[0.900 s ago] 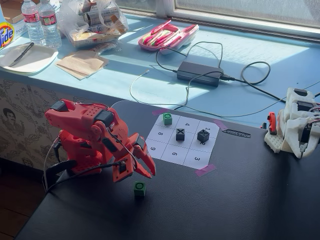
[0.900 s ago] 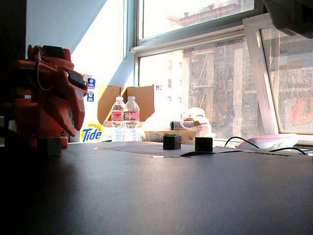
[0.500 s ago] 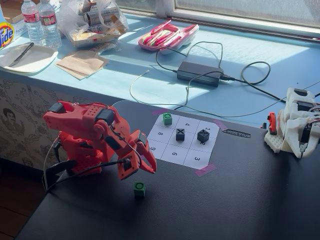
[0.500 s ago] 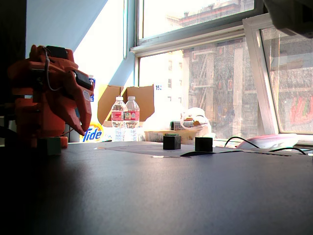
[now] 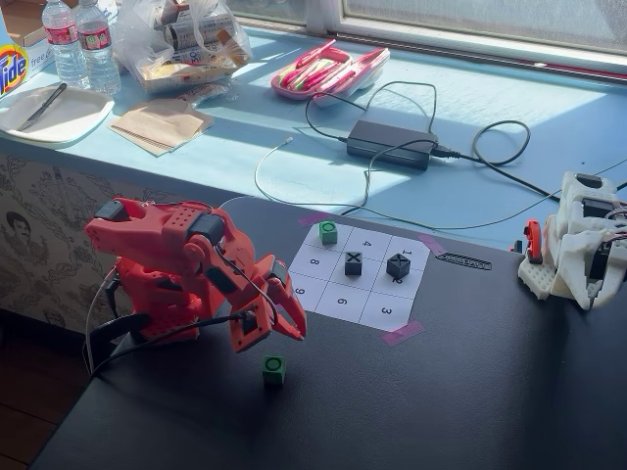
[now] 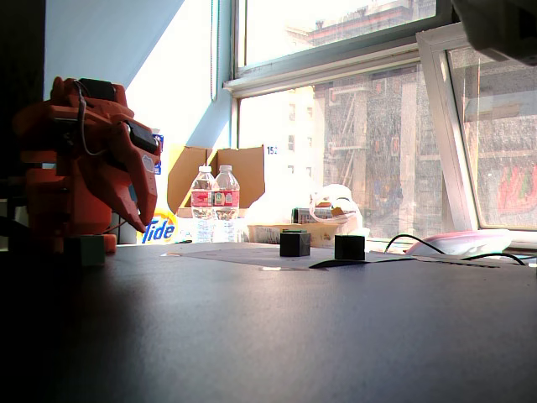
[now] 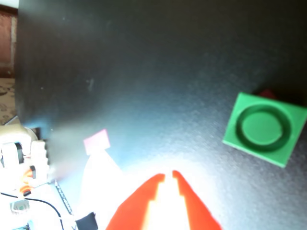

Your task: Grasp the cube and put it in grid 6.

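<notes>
Green cube (image 7: 264, 127), round O ring on top, lies on dark table (image 7: 144, 72).

Orange-red plastic arm (image 5: 186, 259), black servo blocks, thin black cables, pointed tapering orange jaws

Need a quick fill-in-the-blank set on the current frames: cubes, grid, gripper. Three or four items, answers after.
1. The green cube off the grid sits on the bare black ____.
2. The other green cube stands on a ____ cell of the grid.
3. The number of black X cubes on the grid is ____.
4. In the wrist view the gripper has its fingertips nearly ____.

Answers: table; corner; two; closed
</notes>
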Robot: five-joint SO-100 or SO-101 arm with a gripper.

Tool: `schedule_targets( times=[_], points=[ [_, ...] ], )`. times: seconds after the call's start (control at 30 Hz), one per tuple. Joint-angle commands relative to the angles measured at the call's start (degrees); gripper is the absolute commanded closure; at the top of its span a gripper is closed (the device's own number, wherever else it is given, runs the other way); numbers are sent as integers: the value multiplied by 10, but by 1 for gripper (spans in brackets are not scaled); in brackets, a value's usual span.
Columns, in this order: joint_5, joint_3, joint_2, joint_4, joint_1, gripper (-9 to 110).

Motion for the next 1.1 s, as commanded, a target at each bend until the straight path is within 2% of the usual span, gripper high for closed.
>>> schedule_targets(
  times=[0.0, 1.07],
  points=[
    [0, 40, 5, -4, -2, 101],
    [-7, 40, 5, -4, 4, 101]
  ],
)
